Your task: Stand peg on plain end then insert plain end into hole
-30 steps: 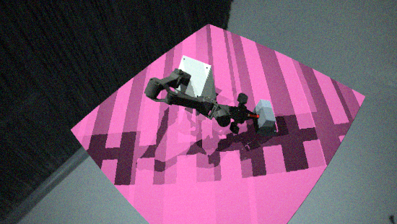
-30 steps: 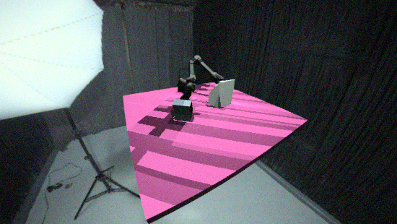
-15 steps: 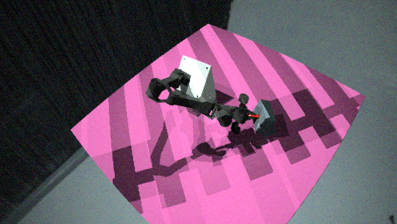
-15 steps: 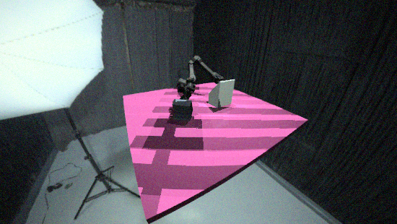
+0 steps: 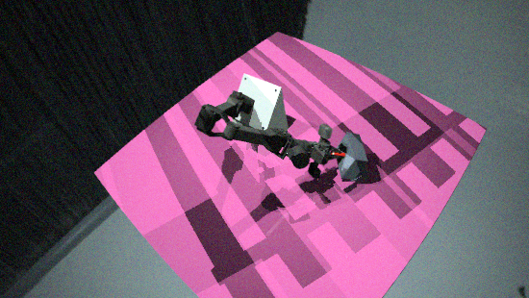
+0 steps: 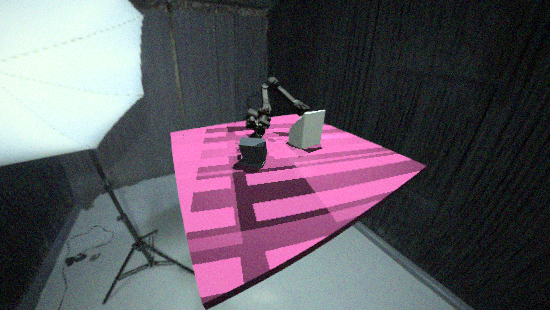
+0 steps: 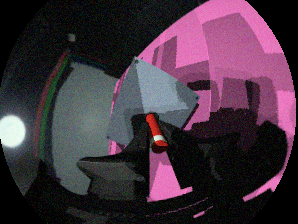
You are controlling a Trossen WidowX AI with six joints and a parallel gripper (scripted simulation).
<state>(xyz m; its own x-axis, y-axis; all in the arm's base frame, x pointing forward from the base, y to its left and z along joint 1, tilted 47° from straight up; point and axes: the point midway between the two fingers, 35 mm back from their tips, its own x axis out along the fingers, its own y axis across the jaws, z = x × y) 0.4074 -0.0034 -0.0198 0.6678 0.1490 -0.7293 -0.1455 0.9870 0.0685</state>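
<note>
The red peg (image 5: 340, 154) (image 7: 154, 128) is between the fingers of my gripper (image 5: 331, 154) (image 7: 152, 124), which is shut on it. Its white band is on the end nearer the wrist camera. The other end points at the sloped face of the blue-grey panel block (image 5: 354, 146) (image 6: 252, 145) (image 7: 159, 89) and appears to meet it near its lower middle. The hole is hidden behind the peg and fingers, so I cannot tell whether the peg tip is in it. In the exterior view the block and gripper hide the peg.
A second, white sloped block (image 5: 262, 96) (image 6: 311, 131) stands beside the arm, and the arm passes in front of its lower part in the top view. Dark shadows and stripes cross the pink table (image 5: 159, 207) (image 6: 280, 207). A lamp (image 6: 65, 75) on a stand is to the left of the table in the exterior view.
</note>
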